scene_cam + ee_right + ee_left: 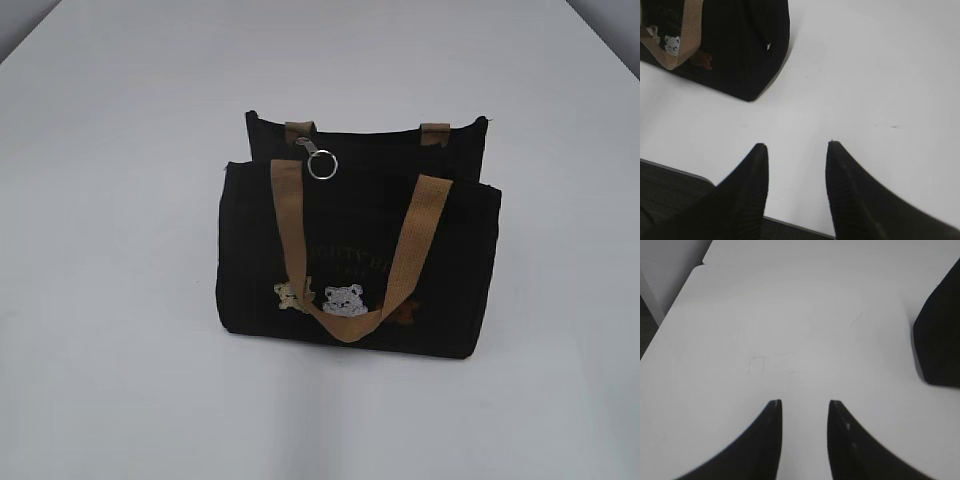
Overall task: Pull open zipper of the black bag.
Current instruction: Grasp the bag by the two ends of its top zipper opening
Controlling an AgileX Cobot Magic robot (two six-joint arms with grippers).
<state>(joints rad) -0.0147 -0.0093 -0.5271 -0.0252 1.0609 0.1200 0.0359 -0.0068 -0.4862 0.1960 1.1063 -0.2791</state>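
Black fabric sits untouched at the middle of your white table (100, 300): the bag (350, 270) stands upright, its near tan strap (300, 240) drooping down the front over the embroidered bears (345, 299). You can see the silver ring pull (322, 165) hanging at the top edge toward the left end, which suggests the zipper (307, 146) has yet to be run along; whether the top is fully shut you cannot tell from here, since the zip line itself is lost in the dark cloth. Neither arm shows in the exterior view. Your left gripper (805, 405) hovers over bare table with its fingers parted and nothing between them, the bag's side just entering at the right edge of its wrist view. Your right gripper (797, 147) likewise has its fingers apart and empty, near the table's front edge, with the bag's corner up to its left. So nothing of the task looks done: you have the whole job ahead, steadying the bag, taking the ring and drawing the slider across.
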